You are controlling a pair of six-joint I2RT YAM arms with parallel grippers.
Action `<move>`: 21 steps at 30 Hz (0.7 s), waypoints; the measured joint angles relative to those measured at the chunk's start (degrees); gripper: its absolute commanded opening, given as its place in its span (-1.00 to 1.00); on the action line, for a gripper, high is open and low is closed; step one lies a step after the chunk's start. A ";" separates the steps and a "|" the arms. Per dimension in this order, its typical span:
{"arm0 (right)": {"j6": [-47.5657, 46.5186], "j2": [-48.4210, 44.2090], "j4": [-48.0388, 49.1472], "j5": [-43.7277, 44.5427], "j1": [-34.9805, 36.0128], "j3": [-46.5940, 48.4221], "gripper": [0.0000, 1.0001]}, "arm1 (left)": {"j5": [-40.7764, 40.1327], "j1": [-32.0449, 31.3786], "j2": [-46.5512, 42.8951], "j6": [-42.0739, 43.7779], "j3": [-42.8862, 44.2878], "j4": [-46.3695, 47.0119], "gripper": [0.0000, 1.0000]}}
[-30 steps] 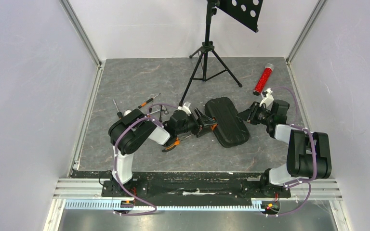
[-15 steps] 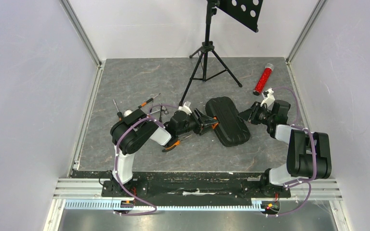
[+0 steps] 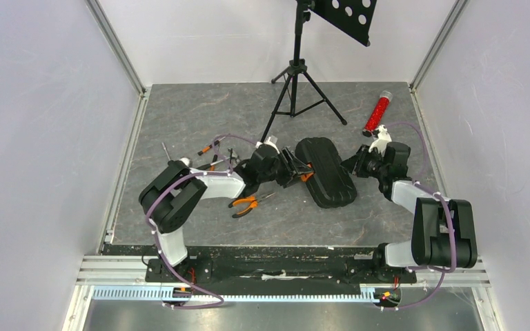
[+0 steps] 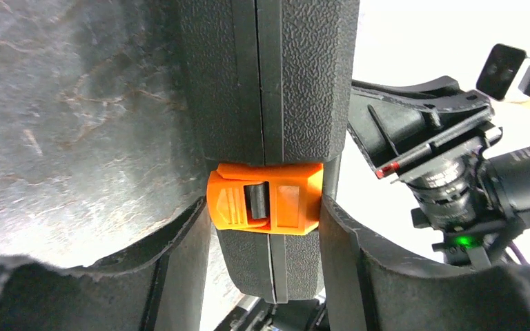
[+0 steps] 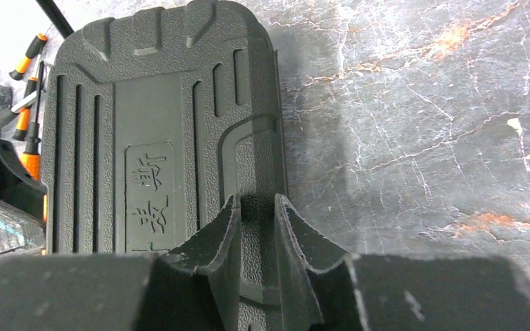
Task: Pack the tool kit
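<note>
Left elbow (image 3: 171,198) farther out; case (image 3: 326,172) pinched by left fingers (image 4: 179,276), right fingers (image 5: 214,255) near-together atop, grip unclear.

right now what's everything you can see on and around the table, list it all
case: 1, black with ribbed lid, mid table, closed
latch: 1, orange, on the case edge facing the left arm
pliers: 1, orange handles, on the table near-left of the case
screwdrivers: at least 2, orange and black, left of the case
tube: 1, red glittery, far right
tripod stand: 1, black, far middle
table: 1, grey marbled
left tool: 1, black, fingers on both sides of the case at the latch
right tool: 1, black, fingers close together on the lid's right side
</note>
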 measured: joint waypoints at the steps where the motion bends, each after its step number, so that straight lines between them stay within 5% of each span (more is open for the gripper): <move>1: -0.31 -0.26 -0.20 0.72 0.50 0.07 -0.55 | -0.76 0.00 -0.72 1.14 0.85 -2.64 -0.95; 16: -3.91 -4.72 -4.24 16.48 5.03 0.55 -0.54 | -7.32 0.11 -5.51 17.22 6.62 -28.98 -0.94; 21: -6.40 -2.01 -10.69 25.31 4.33 -0.98 -0.53 | -8.81 0.11 -7.82 19.28 6.58 -32.94 -0.54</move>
